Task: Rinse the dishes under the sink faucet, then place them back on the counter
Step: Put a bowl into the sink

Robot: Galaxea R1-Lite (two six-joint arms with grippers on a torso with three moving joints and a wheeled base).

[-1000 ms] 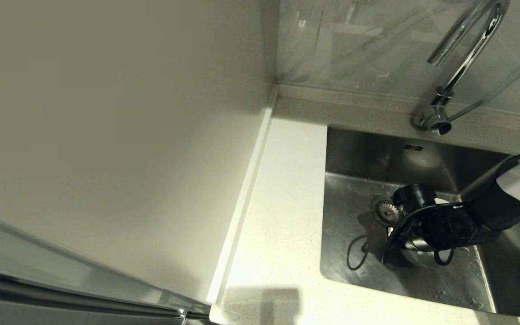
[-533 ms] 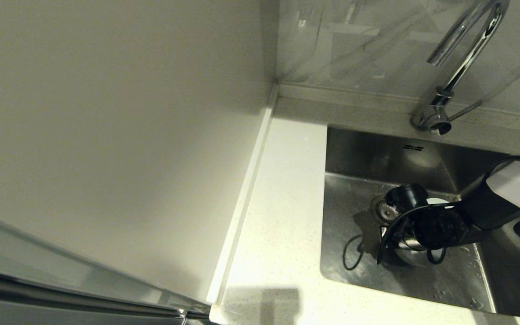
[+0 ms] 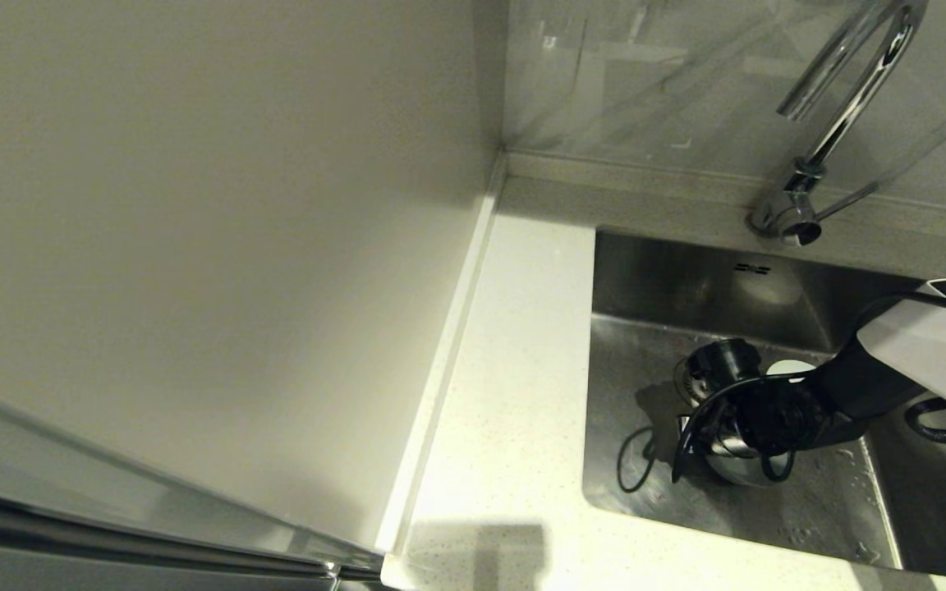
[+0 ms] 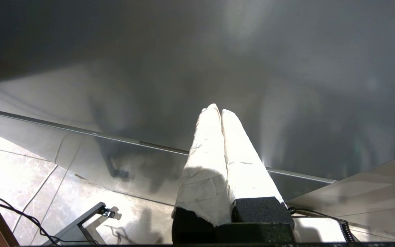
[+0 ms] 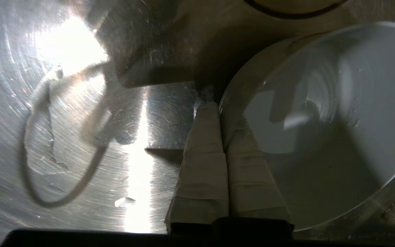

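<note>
in the head view the right hand [image 3: 707,447] is reaching low into the sink [image 3: 645,271], near the drain. the right wrist view is showing its fingers [image 5: 202,154] shut beside a bowl [image 5: 338,113] rim, holding nothing, so pickup is still to come; next calls for gripping it and lifting it toward the faucet [image 3: 838,107]. in the left wrist view the left hand [image 4: 218,111] is hanging parked, pressed together.

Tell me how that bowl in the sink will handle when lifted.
The bowl looks rigid and glazed with droplets, so probably slippery. If the right claw pinches only its thin rim, it may tilt. It looks breakable against the steel sink.
</note>
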